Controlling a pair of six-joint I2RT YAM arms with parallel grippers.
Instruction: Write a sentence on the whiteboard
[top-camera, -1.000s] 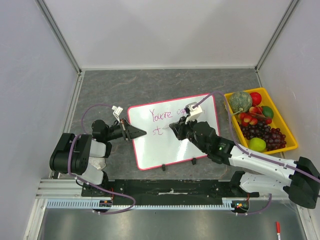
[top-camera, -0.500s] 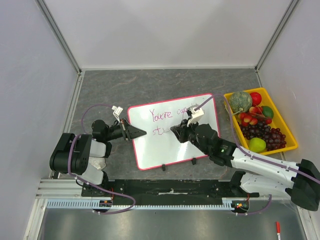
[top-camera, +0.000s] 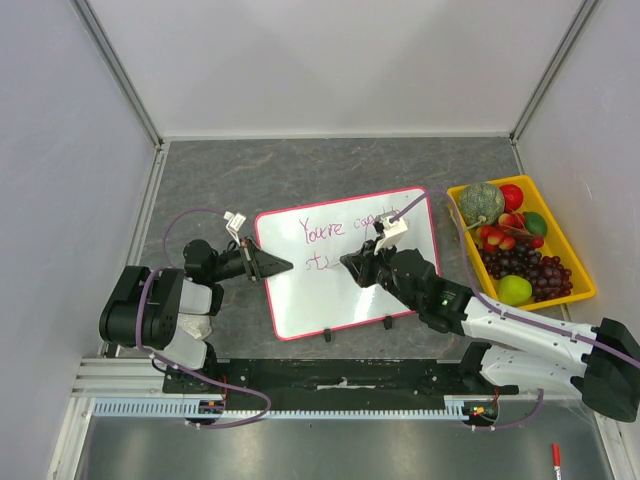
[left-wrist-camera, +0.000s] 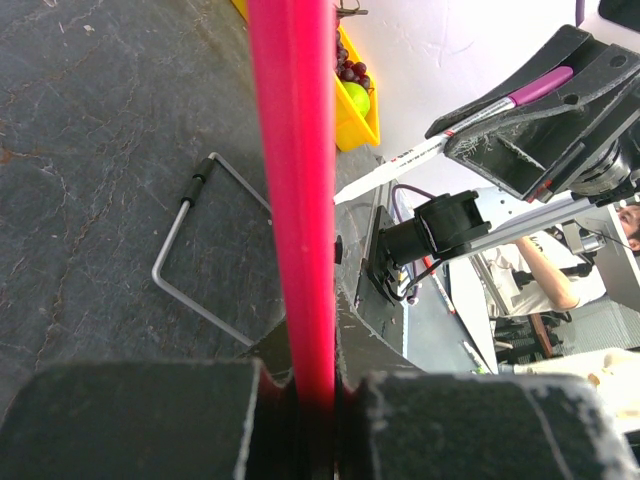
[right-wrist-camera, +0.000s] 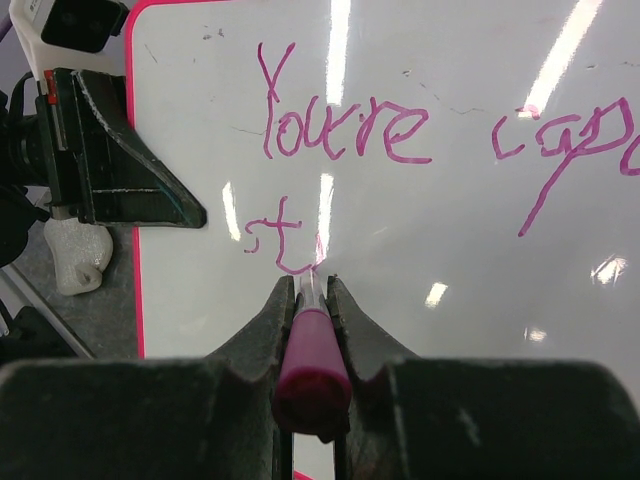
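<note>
Right hand (right-wrist-camera: 310, 287) clamps marker (right-wrist-camera: 312, 365) on whiteboard (right-wrist-camera: 450, 250); left hand (left-wrist-camera: 312, 388) pinches its rim; slippage there could skew sentence (right-wrist-camera: 340, 135).

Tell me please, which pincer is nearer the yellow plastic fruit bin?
Right. The right pincer is over the middle of the pink-rimmed whiteboard, which lies beside the yellow bin; the left pincer clamps the board's left edge.

One whiteboard (top-camera: 310, 300), bearing one purple sentence (top-camera: 322, 232) in two lines and two black clips (top-camera: 327, 336); two robot arms (top-camera: 505, 320); one yellow tray (top-camera: 548, 299) of fruit; one purple marker (right-wrist-camera: 312, 350); one red marker (top-camera: 555, 459).
</note>
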